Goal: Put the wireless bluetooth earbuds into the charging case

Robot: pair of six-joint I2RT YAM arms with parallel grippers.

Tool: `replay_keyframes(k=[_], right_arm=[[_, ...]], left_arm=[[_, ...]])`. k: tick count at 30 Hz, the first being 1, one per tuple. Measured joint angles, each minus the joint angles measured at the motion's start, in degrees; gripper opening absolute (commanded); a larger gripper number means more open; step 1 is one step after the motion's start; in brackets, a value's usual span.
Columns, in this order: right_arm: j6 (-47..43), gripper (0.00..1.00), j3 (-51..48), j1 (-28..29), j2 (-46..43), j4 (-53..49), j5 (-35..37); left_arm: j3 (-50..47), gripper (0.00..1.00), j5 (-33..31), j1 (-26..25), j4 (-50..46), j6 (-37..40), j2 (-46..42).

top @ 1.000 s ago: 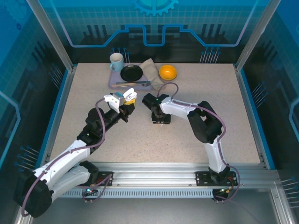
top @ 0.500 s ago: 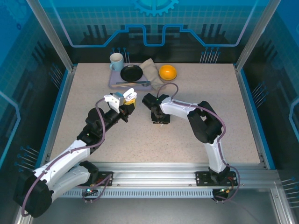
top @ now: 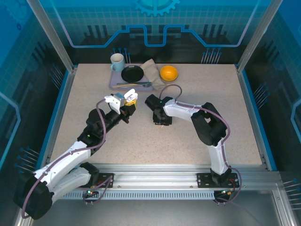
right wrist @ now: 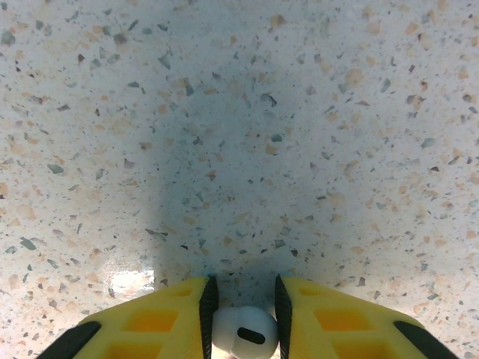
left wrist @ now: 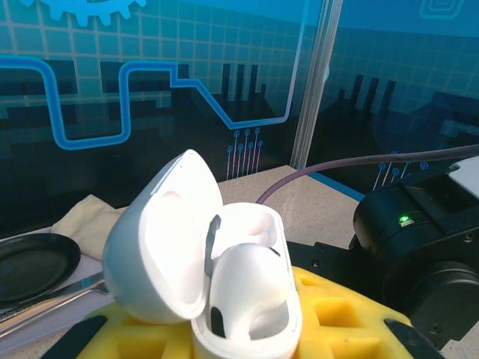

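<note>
Over the speckled surface (top: 211, 117), our left gripper (top: 130, 102) is clamped on the open charging case (left wrist: 179, 262), which seems to have one seated bud (left wrist: 247, 288) inside. Right of the case and lower, our right gripper (right wrist: 242, 308) pinches a white earbud (right wrist: 243, 333). We judge the pick made. Next we lift it above the case and line its stem up with the free well.

White charging case (left wrist: 159, 247), white earbud (right wrist: 243, 334), speckled beige table (right wrist: 239, 149), orange bowl (top: 169, 73)
</note>
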Motion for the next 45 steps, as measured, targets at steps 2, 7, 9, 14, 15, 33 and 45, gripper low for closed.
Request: replay_keyframes(k=[2, 7, 9, 14, 15, 33, 45], right_arm=[[0.0, 0.31, -0.5, 0.0, -0.3, 0.6, 0.0], [0.0, 0.37, -1.1, -0.2, -0.5, 1.3, -0.3], [0.0, 0.39, -1.2, -0.2, -0.6, 1.3, -0.4], [0.0, 0.38, -2.0, -0.2, -1.1, 1.8, -0.4], [0.0, 0.37, -2.1, -0.2, -1.2, 2.0, -0.4], [0.0, 0.2, -4.9, -0.2, -3.1, 5.2, -0.9], [0.0, 0.2, -7.6, -0.2, -5.7, 4.2, -1.0]], left_arm=[[0.1, 0.0, 0.0, 0.0, 0.0, 0.0, 0.0], [0.7, 0.0, 0.0, 0.0, -0.1, -0.6, 0.0], [0.8, 0.0, 0.0, 0.0, -0.2, -1.0, 0.0], [0.8, 0.0, 0.0, 0.0, -0.2, -1.3, 0.0], [0.8, 0.0, 0.0, 0.0, -0.2, -1.3, 0.0], [1.2, 0.0, 0.0, 0.0, -0.2, -1.4, 0.4], [1.9, 0.0, 0.1, 0.0, -0.7, -1.4, 0.4]])
